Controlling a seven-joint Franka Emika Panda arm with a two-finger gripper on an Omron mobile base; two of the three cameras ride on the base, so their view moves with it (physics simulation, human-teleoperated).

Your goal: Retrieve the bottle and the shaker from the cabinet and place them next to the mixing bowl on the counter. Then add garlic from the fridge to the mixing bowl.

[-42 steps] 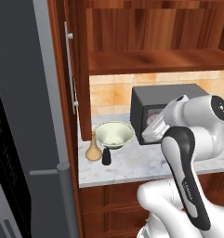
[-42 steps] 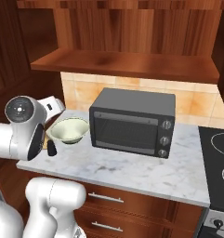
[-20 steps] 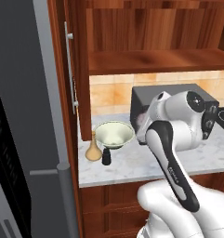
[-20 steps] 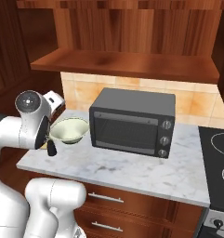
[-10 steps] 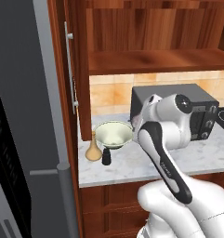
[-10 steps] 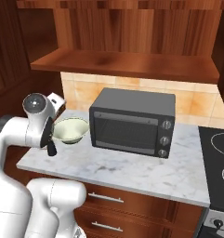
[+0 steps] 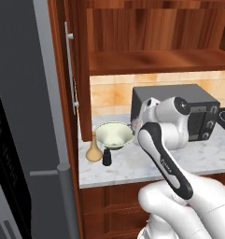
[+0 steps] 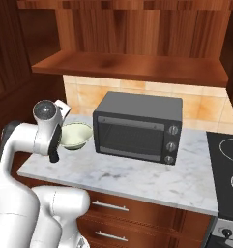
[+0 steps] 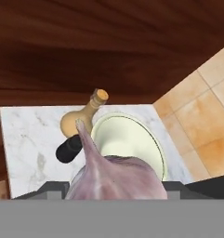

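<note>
Garlic clenched in the fingers just short of the mixing bowl, bottle and shaker beside it.

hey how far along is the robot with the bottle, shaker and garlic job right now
Done: the bottle and the shaker stand on the counter beside the mixing bowl. In hand: the gripper holds the garlic just short of the bowl. Left: drop the garlic in; the bowl looks empty.
</note>
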